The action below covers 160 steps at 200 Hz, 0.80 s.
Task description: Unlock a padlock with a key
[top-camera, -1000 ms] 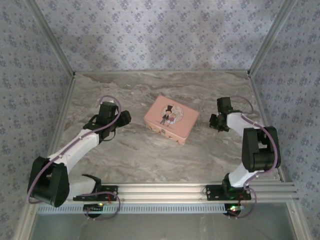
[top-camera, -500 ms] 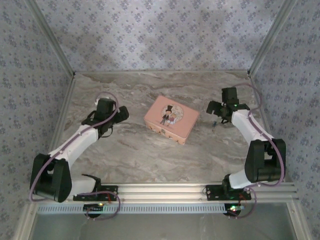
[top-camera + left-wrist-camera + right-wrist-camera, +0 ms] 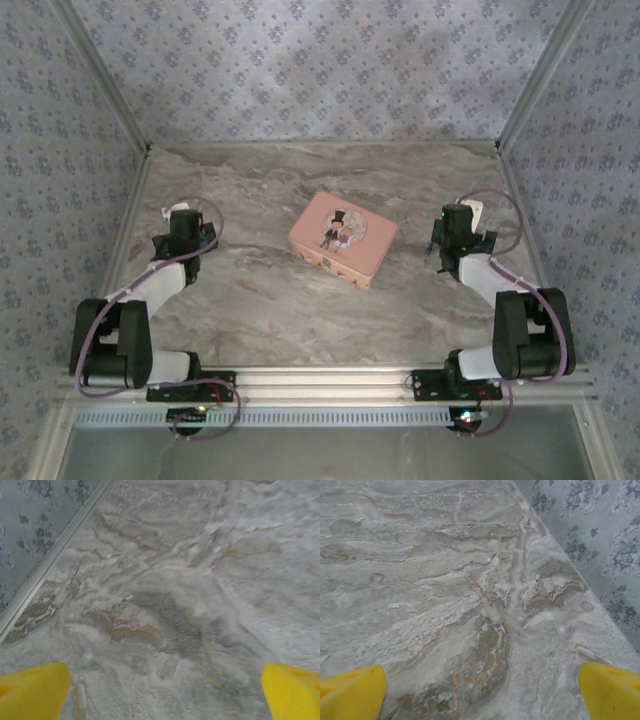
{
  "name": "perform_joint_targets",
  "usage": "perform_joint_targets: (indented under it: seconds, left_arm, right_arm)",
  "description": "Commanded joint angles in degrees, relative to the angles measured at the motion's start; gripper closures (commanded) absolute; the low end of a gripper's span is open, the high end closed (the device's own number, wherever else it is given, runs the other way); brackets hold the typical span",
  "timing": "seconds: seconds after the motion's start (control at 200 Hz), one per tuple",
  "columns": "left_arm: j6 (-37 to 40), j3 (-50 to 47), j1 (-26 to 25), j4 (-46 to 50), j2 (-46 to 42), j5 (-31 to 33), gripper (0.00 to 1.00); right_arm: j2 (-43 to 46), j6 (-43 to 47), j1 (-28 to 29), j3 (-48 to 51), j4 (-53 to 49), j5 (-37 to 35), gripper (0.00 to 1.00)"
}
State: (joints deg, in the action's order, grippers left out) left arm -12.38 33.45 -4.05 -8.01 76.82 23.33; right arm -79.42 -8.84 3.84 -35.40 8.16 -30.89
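The pink cartoon-printed tin [image 3: 342,238] lies mid-table, lid up. The padlock on its clasp is too small to make out from above, and what looks like the key lies just left of my right gripper. My left gripper [image 3: 183,222] hovers well left of the tin, near the left wall. In the left wrist view it [image 3: 165,695] is open, its yellow fingertips [image 3: 32,690] far apart over bare marble. My right gripper [image 3: 458,226] sits right of the tin, apart from it. The right wrist view shows it [image 3: 482,695] open too, yellow pads [image 3: 350,692] spread with nothing between them.
The marble tabletop [image 3: 250,290] is boxed in by patterned walls on three sides. A metal rail [image 3: 55,555] marks the left edge close to my left gripper. The right wall [image 3: 600,540] stands close beside my right gripper.
Both grippers opened wide. The left arm swung leftward away from the tin toward the wall; the right gripper drew back to the right and turned toward the far right corner.
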Motion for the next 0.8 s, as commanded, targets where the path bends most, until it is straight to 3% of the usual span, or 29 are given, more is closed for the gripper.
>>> perform_joint_targets:
  seconds: [0.0, 0.095, 0.15, 0.2, 0.255, 0.285, 0.345, 0.415, 0.495, 0.66, 0.795]
  left_arm:
    - [3.7, -3.9, 1.0, -16.3, 2.4, -1.8, 0.02]
    - [6.6, -4.0, 1.8, -21.2, 5.0, -5.6, 0.02]
    - [9.5, -4.8, 1.7, -24.0, 5.5, -8.4, 0.02]
    - [10.8, -8.6, 2.2, -33.0, 6.9, -11.7, 0.02]
    - [11.0, -13.0, 3.1, -44.4, 11.1, -14.3, 0.02]
    - [11.3, -14.1, 3.1, -50.6, 12.9, -13.6, 0.02]
    - [9.5, -10.2, 3.0, -38.2, 10.4, -11.2, 0.02]
    - [9.0, -11.3, 3.2, -42.3, 11.4, -8.8, 0.02]
    - [9.1, -11.5, 2.8, -42.6, 11.4, -8.3, 0.02]
    - [9.0, -11.2, 2.7, -41.8, 11.3, -8.0, 0.02]
    - [8.9, -11.1, 2.7, -41.2, 11.1, -8.0, 0.02]
  right_arm:
    - [-2.2, 3.1, -0.4, 4.4, 16.6, -3.4, 0.0]
    - [-2.9, 2.1, -0.4, 6.7, 21.5, -1.0, 0.0]
    - [-3.6, 3.8, -0.6, 9.7, 29.3, 3.6, 0.0]
    - [-5.7, 8.4, -0.5, 12.3, 37.7, 6.5, 0.0]
    - [-5.0, 7.2, -0.9, 12.5, 34.7, 13.5, 0.0]
    - [-5.5, 8.5, -2.1, 13.4, 37.9, 16.4, 0.0]
    - [-9.8, 7.7, -4.2, 16.2, 47.9, 18.6, 0.0]
    - [-7.0, 5.4, -4.0, 14.1, 38.5, 16.7, 0.0]
    - [-8.4, 10.8, -0.1, 16.3, 46.3, 11.6, 0.0]
    - [-8.1, 8.5, -4.1, 13.8, 40.3, 20.3, 0.0]
    - [-8.1, 9.0, -3.4, 14.3, 41.7, 18.7, 0.0]
